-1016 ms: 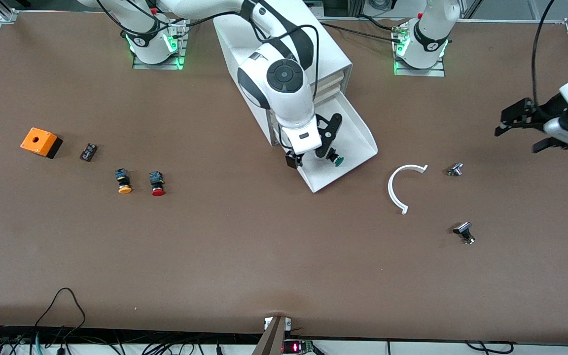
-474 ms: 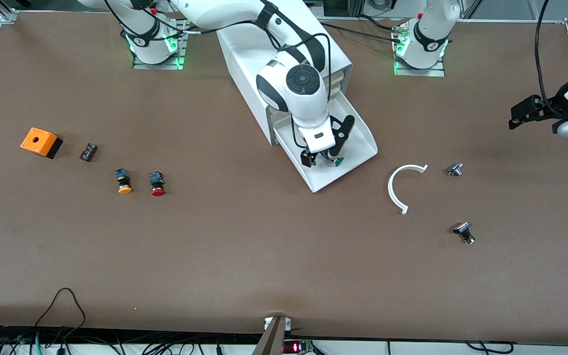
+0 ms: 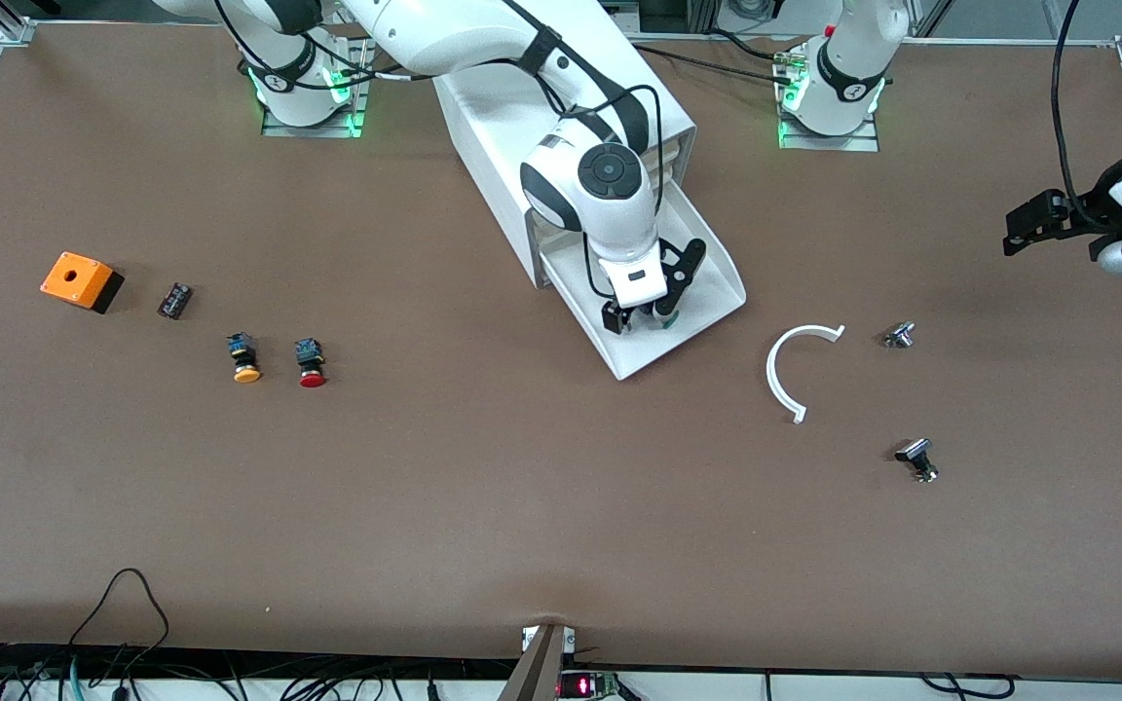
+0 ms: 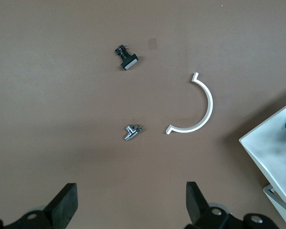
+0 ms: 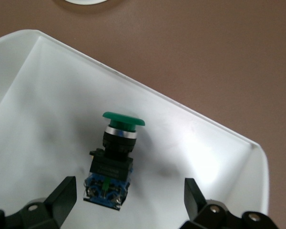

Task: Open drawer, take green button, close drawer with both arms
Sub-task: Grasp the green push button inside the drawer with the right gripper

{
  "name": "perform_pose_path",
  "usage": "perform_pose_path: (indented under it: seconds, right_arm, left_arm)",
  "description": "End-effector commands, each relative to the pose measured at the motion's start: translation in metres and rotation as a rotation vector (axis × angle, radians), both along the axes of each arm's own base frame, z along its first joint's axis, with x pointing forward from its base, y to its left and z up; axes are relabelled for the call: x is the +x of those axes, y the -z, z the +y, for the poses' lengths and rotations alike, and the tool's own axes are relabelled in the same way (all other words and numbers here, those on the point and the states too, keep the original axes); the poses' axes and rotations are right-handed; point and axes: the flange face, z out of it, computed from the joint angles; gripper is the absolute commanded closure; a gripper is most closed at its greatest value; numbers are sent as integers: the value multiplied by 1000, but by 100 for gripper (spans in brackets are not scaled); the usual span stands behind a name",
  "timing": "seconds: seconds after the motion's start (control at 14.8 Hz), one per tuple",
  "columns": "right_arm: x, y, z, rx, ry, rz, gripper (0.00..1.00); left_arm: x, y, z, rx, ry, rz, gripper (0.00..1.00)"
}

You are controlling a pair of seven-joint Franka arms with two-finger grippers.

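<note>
Drawer [image 3: 707,255]: bottommost tray of the white cabinet [image 3: 507,117], pulled out toward the front camera; its white floor and walls are exposed.

Button [image 5: 113,157]: green-capped, lying on its side on the drawer floor near the front wall — green cap toward that wall, black-and-blue body away from it.

Right gripper [image 3: 647,316]: lowered into the open drawer, directly over the button; fingers [image 5: 62,198] spread apart, one on each side of the button's body, not touching it.

Left gripper [image 3: 1033,222]: held in the air over the left arm's end of the table, fingers [image 4: 64,205] wide apart and holding nothing; this arm waits.

White arc [image 3: 787,370]: curved white piece flat on the table, beside the drawer toward the left arm's end.

Small metal part [image 3: 899,335]: on the table just past the arc toward the left arm's end.

Black-headed part [image 3: 916,458]: nearer to the front camera than the metal part.

Other buttons: orange-capped button [image 3: 244,358] and red-capped button [image 3: 310,363] lie side by side toward the right arm's end.

Orange box [image 3: 80,280]: with a small black part [image 3: 174,300] beside it — nearest the right arm's end.
</note>
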Motion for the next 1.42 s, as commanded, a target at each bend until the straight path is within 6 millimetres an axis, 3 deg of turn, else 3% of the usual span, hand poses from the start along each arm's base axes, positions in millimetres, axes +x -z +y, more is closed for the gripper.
perform_pose_path:
  seconds: [0.0, 0.41, 0.75, 1.08, 1.15, 1.35]
  right_arm:
    - [0, -3, 8, 19, 32, -5, 0]
    - [-9, 1, 16, 29, 46, -7, 4]
    - [-8, 11, 15, 25, 51, -4, 25]
    - [-8, 12, 15, 24, 50, -6, 39]
    - [-8, 12, 15, 20, 43, -10, 48]
    - [-9, 11, 16, 21, 40, -13, 60]
  left_arm:
    - [2, -3, -1, 29, 1, 3, 0]
    - [2, -3, -1, 29, -1, 3, 0]
    - [2, -3, -1, 29, -1, 3, 0]
    - [2, -3, -1, 28, -1, 5, 0]
    - [2, -3, -1, 28, -1, 5, 0]
    - [2, -3, 0, 28, 2, 5, 0]
